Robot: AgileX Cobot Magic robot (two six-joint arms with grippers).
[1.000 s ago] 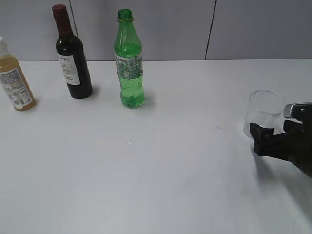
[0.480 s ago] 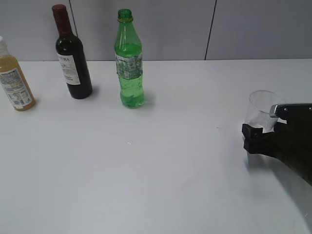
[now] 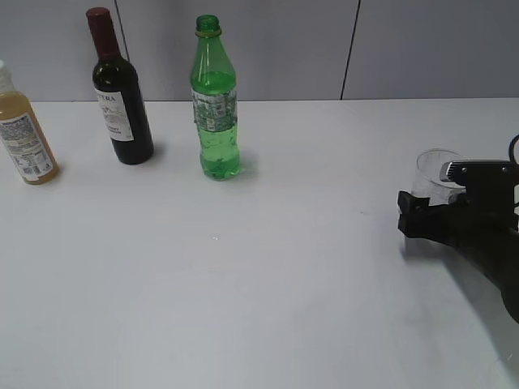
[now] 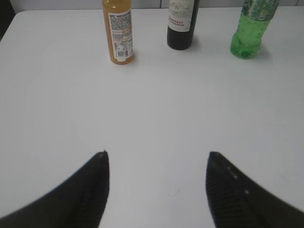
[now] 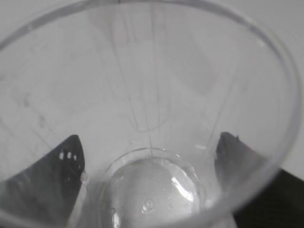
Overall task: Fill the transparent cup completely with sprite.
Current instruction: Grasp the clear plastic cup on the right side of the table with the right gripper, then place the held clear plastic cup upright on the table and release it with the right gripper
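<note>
The transparent cup [image 3: 431, 168] stands at the right of the white table [image 3: 268, 267] and looks empty. My right gripper [image 3: 417, 207] is open with a finger on each side of the cup's lower part. In the right wrist view the cup [image 5: 152, 95] fills the frame and the gripper [image 5: 149, 152] straddles its base. The green sprite bottle [image 3: 216, 97] stands uncapped at the back, about half full; it also shows in the left wrist view [image 4: 247, 28]. My left gripper [image 4: 156, 159] is open and empty over bare table, and is out of the exterior view.
A dark wine bottle [image 3: 122, 105] with a red cap stands left of the sprite bottle. A yellowish juice bottle [image 3: 24, 134] stands at the far left edge. Both show in the left wrist view, wine bottle [image 4: 180, 23] and juice bottle [image 4: 118, 31]. A grey wall runs behind the table.
My right gripper has moved left and forward, so its fingers now lie on both sides of the cup. The cup and bottles have not moved.
</note>
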